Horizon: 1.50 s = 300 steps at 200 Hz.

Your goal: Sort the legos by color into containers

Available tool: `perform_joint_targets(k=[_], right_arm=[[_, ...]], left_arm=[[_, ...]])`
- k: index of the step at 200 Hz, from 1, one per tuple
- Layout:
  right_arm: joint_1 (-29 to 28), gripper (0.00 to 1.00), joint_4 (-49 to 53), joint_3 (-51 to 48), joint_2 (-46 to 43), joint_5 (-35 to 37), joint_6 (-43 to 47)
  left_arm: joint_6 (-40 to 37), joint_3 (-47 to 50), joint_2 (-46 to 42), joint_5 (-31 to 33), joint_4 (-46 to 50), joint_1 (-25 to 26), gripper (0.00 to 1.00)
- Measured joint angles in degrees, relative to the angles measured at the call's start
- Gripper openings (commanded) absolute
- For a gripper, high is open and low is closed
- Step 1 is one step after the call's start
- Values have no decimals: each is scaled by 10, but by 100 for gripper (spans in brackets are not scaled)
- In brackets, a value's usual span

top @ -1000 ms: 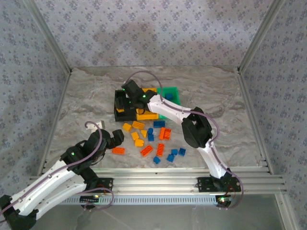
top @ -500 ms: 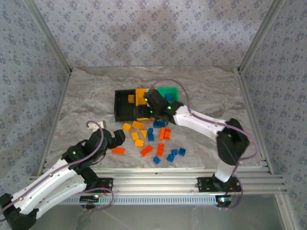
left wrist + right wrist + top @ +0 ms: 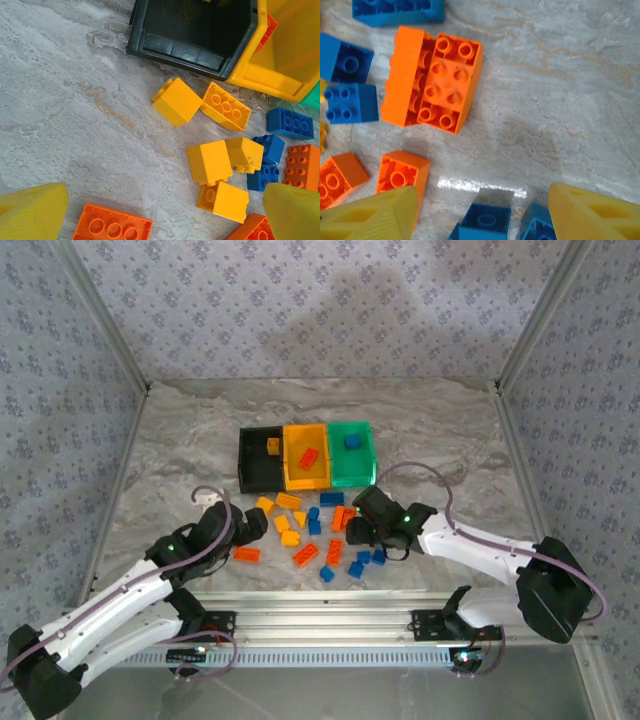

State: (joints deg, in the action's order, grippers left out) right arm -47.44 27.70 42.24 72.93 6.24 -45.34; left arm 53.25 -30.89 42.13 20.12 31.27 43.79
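Three joined containers stand mid-table: black [image 3: 256,468], yellow-orange [image 3: 306,477] and green [image 3: 353,472]. One yellow brick [image 3: 272,446] lies in the black one, an orange-red brick [image 3: 308,457] in the yellow-orange one, a blue brick [image 3: 352,441] in the green one. Several loose legos [image 3: 318,530] lie in front of them. My left gripper [image 3: 248,526] [image 3: 162,220] is open over the yellow bricks [image 3: 210,161], holding nothing. My right gripper [image 3: 354,532] [image 3: 482,217] is open low over the pile, a blue brick [image 3: 485,224] lying untouched between its fingers.
In the left wrist view the black bin [image 3: 200,25] and the yellow bin's wall [image 3: 290,55] stand just beyond the bricks. An orange-red brick [image 3: 112,227] lies near my left finger. Bare marble [image 3: 180,450] spreads left of the bins; metal rails [image 3: 330,618] edge the near side.
My right arm has swung back from over the bins and come down over the near-right bricks. My left gripper has edged forward toward the yellow bricks.
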Motion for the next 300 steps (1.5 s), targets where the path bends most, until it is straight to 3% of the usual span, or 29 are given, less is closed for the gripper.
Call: perform_joint_targets(k=[58, 118, 189, 244, 300], right_arm=[[40, 69, -52, 49, 113, 2, -1], [59, 65, -83, 56, 174, -1, 2], [81, 60, -61, 41, 150, 7, 3], [80, 70, -30, 22, 87, 26, 16], [85, 65, -68, 40, 164, 13, 2]], left_arm=[[0, 0, -3, -11, 2, -12, 99], [0, 6, -15, -15, 2, -21, 99], [0, 7, -15, -17, 2, -25, 99], [0, 15, -14, -26, -3, -28, 99], [0, 15, -8, -30, -9, -29, 100]])
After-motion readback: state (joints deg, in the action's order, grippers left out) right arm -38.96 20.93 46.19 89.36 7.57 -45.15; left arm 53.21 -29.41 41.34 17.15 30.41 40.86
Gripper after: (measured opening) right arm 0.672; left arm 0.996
